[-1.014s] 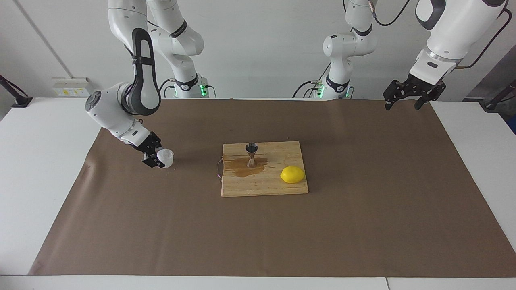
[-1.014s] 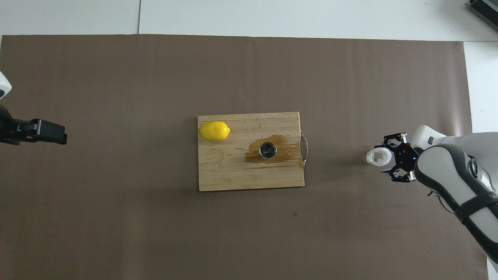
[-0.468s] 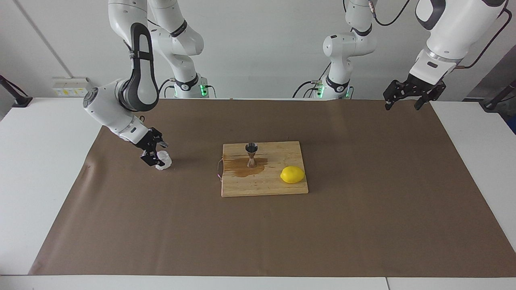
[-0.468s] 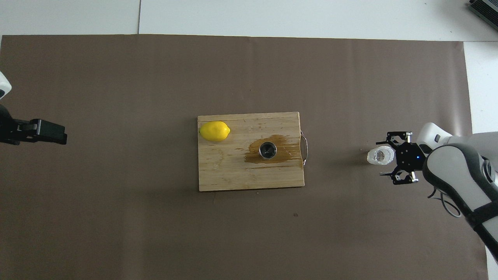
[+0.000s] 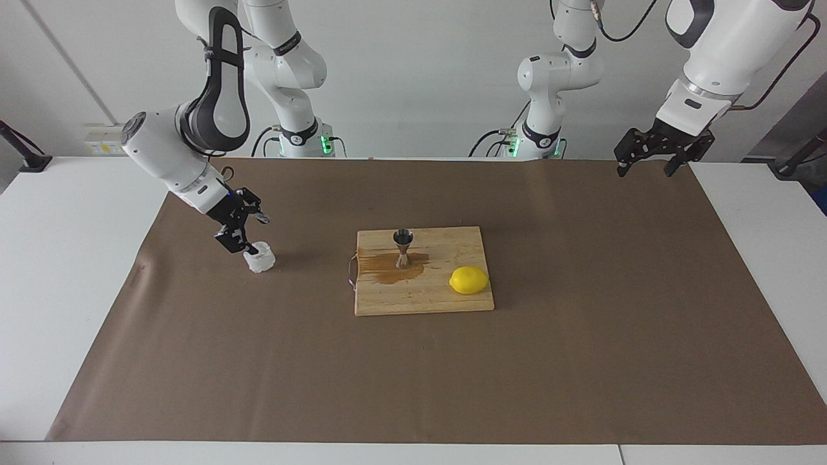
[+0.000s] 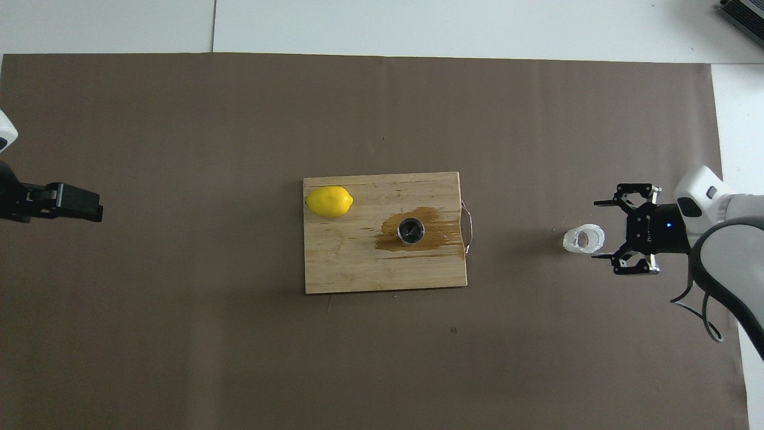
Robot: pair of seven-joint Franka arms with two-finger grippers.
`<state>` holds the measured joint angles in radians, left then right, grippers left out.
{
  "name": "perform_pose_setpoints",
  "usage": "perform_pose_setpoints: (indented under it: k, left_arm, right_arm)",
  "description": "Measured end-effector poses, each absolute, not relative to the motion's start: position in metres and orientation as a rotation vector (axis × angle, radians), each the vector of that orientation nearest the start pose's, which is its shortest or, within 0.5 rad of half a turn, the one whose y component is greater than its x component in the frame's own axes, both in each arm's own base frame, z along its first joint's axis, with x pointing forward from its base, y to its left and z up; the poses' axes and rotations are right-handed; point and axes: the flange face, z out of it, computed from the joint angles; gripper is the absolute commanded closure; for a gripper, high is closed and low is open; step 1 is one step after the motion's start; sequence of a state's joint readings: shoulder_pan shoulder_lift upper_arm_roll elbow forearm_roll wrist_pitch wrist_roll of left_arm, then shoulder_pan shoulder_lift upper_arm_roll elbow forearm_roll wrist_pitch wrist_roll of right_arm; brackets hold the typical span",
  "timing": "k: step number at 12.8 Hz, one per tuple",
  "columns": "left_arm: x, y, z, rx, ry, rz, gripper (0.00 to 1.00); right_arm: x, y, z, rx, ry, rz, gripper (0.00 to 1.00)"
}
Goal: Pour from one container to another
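The clear faceted glass cup [image 5: 260, 258] stands upright on the brown mat, toward the right arm's end of the table; it also shows in the overhead view [image 6: 584, 239]. My right gripper [image 5: 245, 234] is open and empty, raised just above and beside the cup [image 6: 597, 230]. The steel hourglass jigger [image 5: 403, 247] stands upright on the wooden board [image 5: 420, 302], in a brown puddle [image 6: 439, 230]; from above its inside is dark [image 6: 410, 231]. My left gripper [image 5: 646, 169] waits open, high over the mat's edge at the left arm's end.
A yellow lemon [image 5: 468, 280] lies on the board toward the left arm's end, also seen from above [image 6: 329, 201]. The board [image 6: 358, 269] has a wire handle on its right-arm side. The brown mat [image 5: 413, 387] covers most of the white table.
My right gripper has let go of the glass cup, opened, and drawn back up and away toward its own end. The cup now stands alone on the mat. The left arm has not moved.
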<state>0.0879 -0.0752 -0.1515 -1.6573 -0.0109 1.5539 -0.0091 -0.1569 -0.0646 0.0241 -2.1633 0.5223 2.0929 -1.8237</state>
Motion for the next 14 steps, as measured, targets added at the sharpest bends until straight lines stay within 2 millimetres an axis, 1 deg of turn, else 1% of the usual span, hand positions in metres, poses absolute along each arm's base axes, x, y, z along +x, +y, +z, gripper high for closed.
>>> perform_pose_setpoints:
  k: [1,3,4,8,11,12,14]
  left_arm:
    - [0.527,-0.038,0.623,-3.139,0.085,0.046,0.0]
    - [0.527,-0.038,0.623,-3.139,0.085,0.046,0.0]
    - [0.527,-0.038,0.623,-3.139,0.085,0.046,0.0]
    - [0.527,-0.038,0.623,-3.139,0.085,0.046,0.0]
    - [0.527,-0.038,0.623,-3.139,0.085,0.046,0.0]
    - [0.527,-0.038,0.623,-3.139,0.085,0.046,0.0]
    - [0.527,-0.038,0.623,-3.139,0.084,0.046,0.0]
  right_arm:
    - [0.534,-0.037,0.45,-2.176,-1.837,-0.554,0.0]
    - [0.549,-0.015,0.486,-2.246,-1.769,-0.594,0.0]
    - [0.553,-0.004,0.5,-2.288,-1.715,-0.602,0.0]
    - [0.563,0.023,0.546,-2.494,-1.581,-0.533,0.0]
    - [0.565,0.044,0.587,-2.672,-1.345,-0.505,0.0]
    - [0.567,0.048,0.6,-2.721,-1.262,-0.524,0.0]
    - [0.569,0.048,0.623,-2.809,-1.062,-0.565,0.0]
